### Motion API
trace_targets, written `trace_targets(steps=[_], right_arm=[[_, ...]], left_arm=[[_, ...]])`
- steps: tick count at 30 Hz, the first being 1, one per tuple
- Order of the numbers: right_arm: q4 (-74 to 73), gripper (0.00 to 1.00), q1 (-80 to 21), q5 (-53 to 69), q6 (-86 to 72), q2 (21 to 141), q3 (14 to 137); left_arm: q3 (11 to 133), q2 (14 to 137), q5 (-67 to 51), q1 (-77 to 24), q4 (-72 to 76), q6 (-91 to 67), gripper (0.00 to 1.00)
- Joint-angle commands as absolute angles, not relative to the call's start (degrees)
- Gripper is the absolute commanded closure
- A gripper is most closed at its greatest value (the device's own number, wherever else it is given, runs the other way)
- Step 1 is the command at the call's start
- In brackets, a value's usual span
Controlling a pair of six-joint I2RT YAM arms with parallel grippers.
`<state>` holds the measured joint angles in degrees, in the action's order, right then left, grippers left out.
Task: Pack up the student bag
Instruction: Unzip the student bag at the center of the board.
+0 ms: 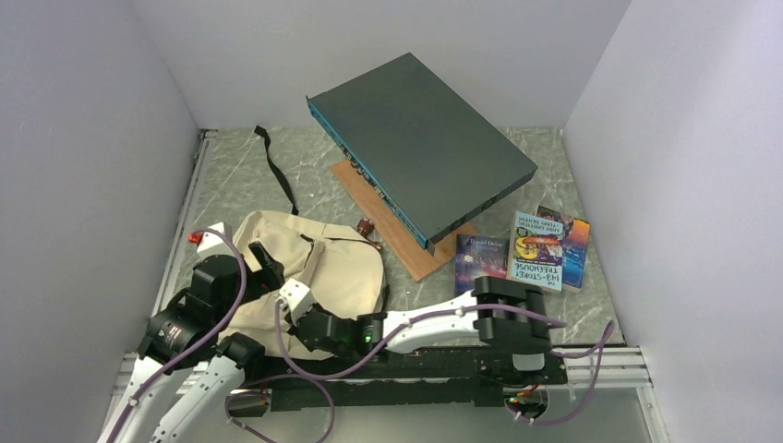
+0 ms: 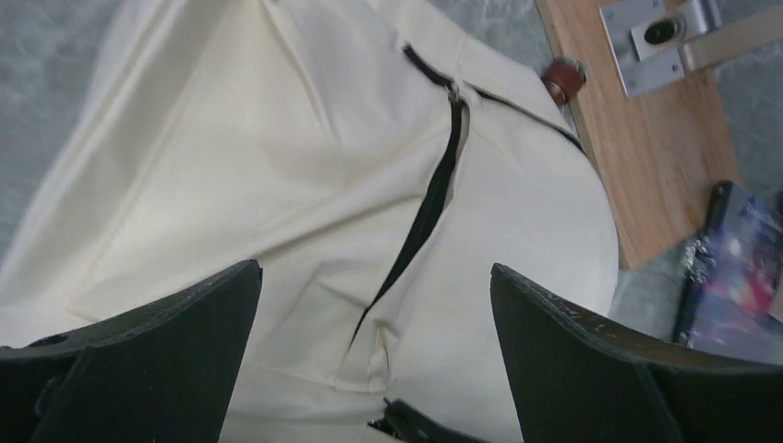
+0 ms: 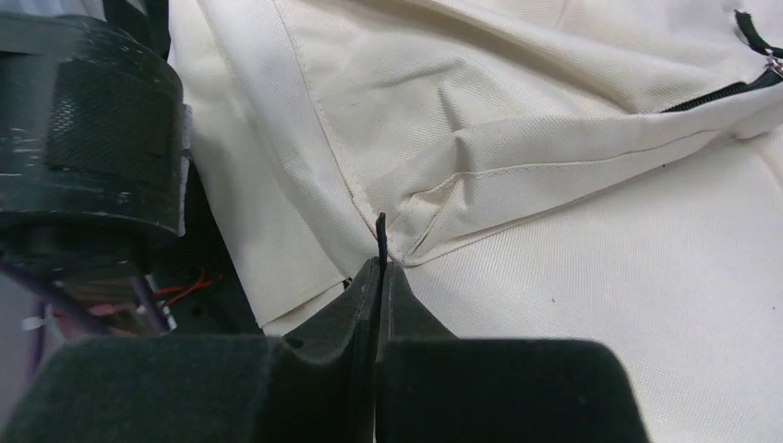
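Right gripper [image 3: 379, 277]: jaws pressed together, pinching a thin black tab [image 3: 380, 231] that sticks up between the fingertips, right at a seam corner of the student bag [image 3: 600, 277]. Cannot tell if the tab is a zipper pull or a strap end. The left arm's dark wrist housing [image 3: 92, 138] sits just beside it on the left, crowding that side.

Left gripper [image 2: 374, 277]: jaws spread wide, holding nothing, hanging over the bag with the black zipper line [image 2: 429, 203] running up between the two fingers. Not touching the fabric as far as visible.

The bag lies flat on the green marbled table [image 1: 240, 175], near-left area, cream canvas creased. Both arms reach over its near edge. Its black strap [image 1: 277, 171] trails off toward the back wall.

Around it:
- small reddish-brown knob [image 2: 563, 78] just beside the bag's far-right edge, by the wooden board [image 1: 406, 240]
- metal latch plate [image 2: 665, 37] on the board
- dark grey flat box [image 1: 420, 148] lying over the board, behind and right of the bag
- dark blue book [image 1: 480, 258] near the bag's right side, the right arm's forearm passing in front of it
- Treehouse book [image 1: 538, 251] and another colourful book [image 1: 574, 245] further right, overlapping.
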<state>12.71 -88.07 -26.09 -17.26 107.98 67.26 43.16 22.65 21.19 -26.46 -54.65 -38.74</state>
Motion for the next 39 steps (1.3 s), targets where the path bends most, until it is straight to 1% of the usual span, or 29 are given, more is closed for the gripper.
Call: trace_targets(steps=[1, 5, 7, 9, 12, 14, 17, 20, 25, 32, 35, 39], right_arm=[[24.25, 1.00, -87.44, -23.62, -21.47, 101.96, 61.83], [27.87, 1.00, -85.70, -21.97, -24.23, 100.38, 58.20], [30.93, 1.00, -85.07, -20.92, -24.79, 99.55, 56.58], [32.00, 1.00, -84.84, -20.30, -24.68, 98.80, 55.74], [32.88, 1.00, -84.82, -18.95, -23.53, 97.49, 54.42], [33.13, 1.00, -84.89, -17.93, -22.40, 96.25, 53.10], [33.92, 1.00, -84.90, -16.48, -21.61, 94.02, 50.31], [36.08, 1.00, -84.90, -14.44, -20.75, 92.88, 47.17], [39.22, 1.00, -84.77, -10.91, -19.74, 93.25, 45.62], [42.54, 1.00, -83.08, -6.97, -19.30, 96.62, 46.39], [45.00, 0.96, -81.30, -4.03, -20.54, 98.32, 46.76], [49.44, 0.96, -77.93, 1.23, -23.98, 101.35, 47.08]], left_arm=[[44.71, 22.11, 12.34, -26.54, -63.67, -54.80, 0.01], [41.97, 17.76, 8.52, -26.54, -68.20, -65.10, 0.10], [40.08, 15.03, 8.59, -26.54, -69.15, -68.36, 0.12], [37.02, 12.48, 9.76, -26.54, -68.08, -71.20, 0.15], [32.06, 11.17, 9.95, -26.54, -60.76, -69.97, 0.19], [28.04, 12.96, 10.81, -26.54, -56.81, -69.45, 0.19], [27.81, 19.00, 15.70, -26.54, -56.66, -68.32, 0.19], [27.36, 25.24, 17.37, -26.54, -54.91, -67.31, 0.17], [23.68, 30.29, 19.85, -26.48, -49.86, -68.13, 0.16], [21.26, 33.39, 21.93, -26.46, -47.63, -69.66, 0.16], [20.48, 32.59, 21.21, -26.45, -47.88, -69.45, 0.16], [18.40, 29.78, 20.86, -26.44, -48.19, -70.43, 0.16]])
